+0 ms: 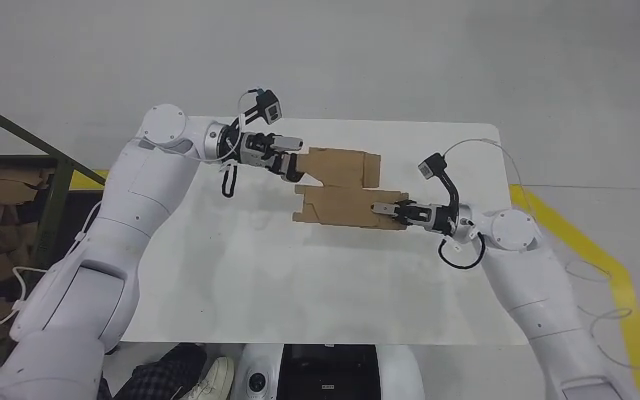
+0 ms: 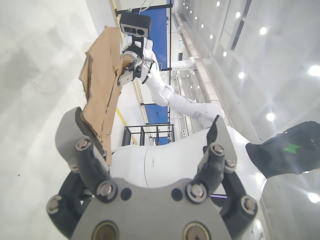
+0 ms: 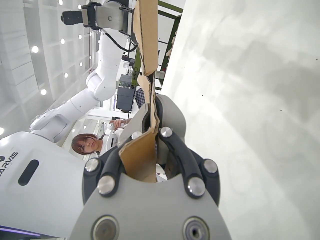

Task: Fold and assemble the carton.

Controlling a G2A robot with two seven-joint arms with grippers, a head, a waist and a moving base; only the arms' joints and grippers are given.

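The flattened brown carton [image 1: 340, 185] hangs well above the white table [image 1: 300, 290], near its far middle. My right gripper [image 1: 385, 210] is shut on the carton's right edge; in the right wrist view the cardboard [image 3: 146, 26] runs down between the closed fingers [image 3: 172, 116] of that gripper [image 3: 152, 106]. My left gripper [image 1: 297, 160] is at the carton's left end and stands open. In the left wrist view the carton's [image 2: 102, 76] corner rests against the inside of one finger [image 2: 80, 123], while the other finger [image 2: 216, 131] is far from it across the left gripper [image 2: 147, 121].
Bare table top [image 1: 260, 300] lies in front of the carton, toward the robot. The table's right edge [image 1: 505, 230] is close behind the right arm. A green frame [image 1: 40, 150] stands off the left side, and a yellow floor line [image 1: 560, 220] runs on the right.
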